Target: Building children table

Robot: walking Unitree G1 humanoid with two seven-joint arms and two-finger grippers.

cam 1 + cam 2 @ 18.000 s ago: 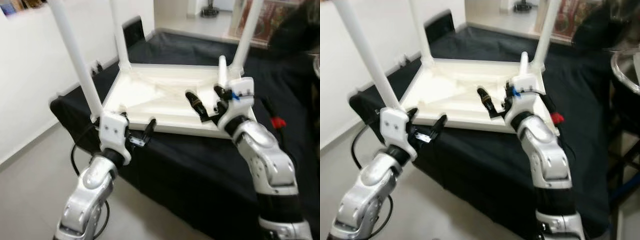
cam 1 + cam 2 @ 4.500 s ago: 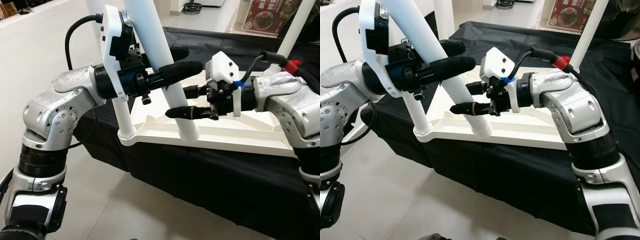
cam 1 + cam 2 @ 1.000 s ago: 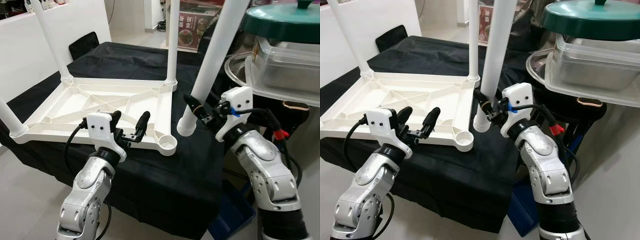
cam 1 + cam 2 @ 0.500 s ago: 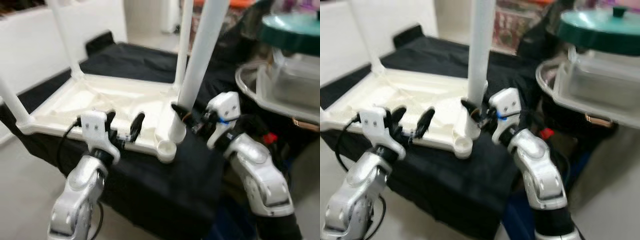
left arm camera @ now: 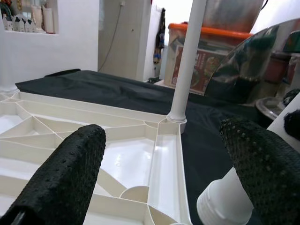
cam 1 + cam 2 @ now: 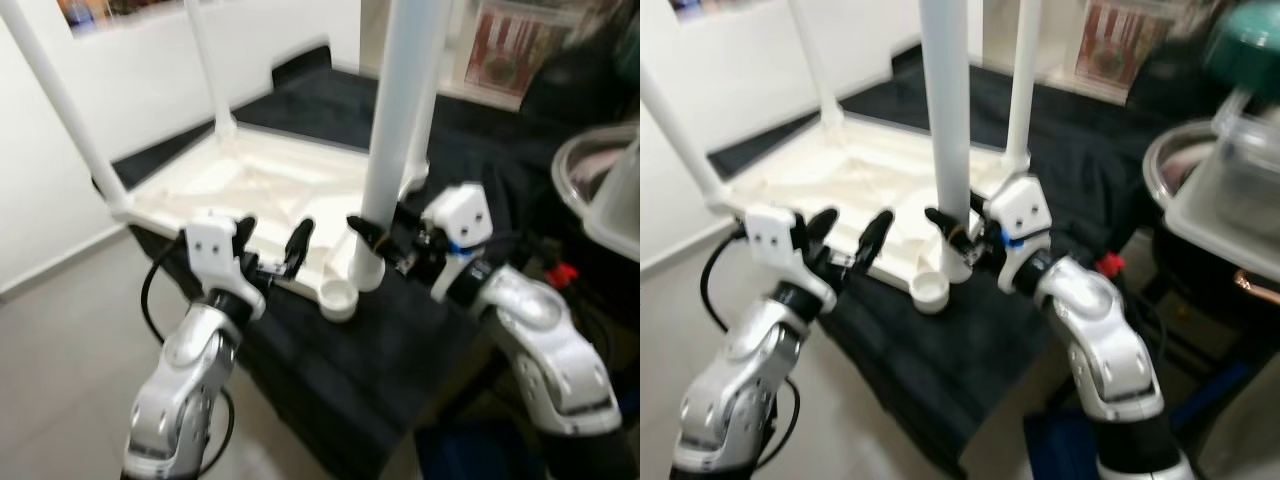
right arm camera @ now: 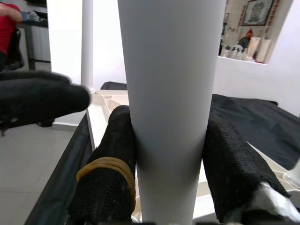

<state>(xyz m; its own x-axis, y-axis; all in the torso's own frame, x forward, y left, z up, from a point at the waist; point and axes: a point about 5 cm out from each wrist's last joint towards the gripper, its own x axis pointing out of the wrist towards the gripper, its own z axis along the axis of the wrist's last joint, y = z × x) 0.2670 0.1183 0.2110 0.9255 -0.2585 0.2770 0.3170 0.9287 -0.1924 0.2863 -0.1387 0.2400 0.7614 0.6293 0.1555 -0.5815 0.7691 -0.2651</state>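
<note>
The white children's table top (image 6: 250,180) lies upside down on a black-covered table, with three white legs standing up from its corners. The near corner socket (image 6: 338,298) is an open cup with no leg in it. My right gripper (image 6: 378,243) is shut on the fourth white leg (image 6: 398,130) and holds it upright; its lower end sits just beside and behind that socket. In the right wrist view the leg (image 7: 173,108) is clamped between both fingers (image 7: 107,180). My left gripper (image 6: 272,236) is open at the top's near edge, left of the socket, holding nothing.
A steel bowl with a clear container (image 6: 610,190) stands at the right, close to my right arm. A red tag (image 6: 560,272) sits on my right arm's cable. A white wall (image 6: 120,70) runs along the left, with bare floor (image 6: 70,380) below.
The camera has shifted. My right gripper has brought the leg from a tilt to upright and closer to the empty corner socket. The left gripper stays open by the table's edge.
</note>
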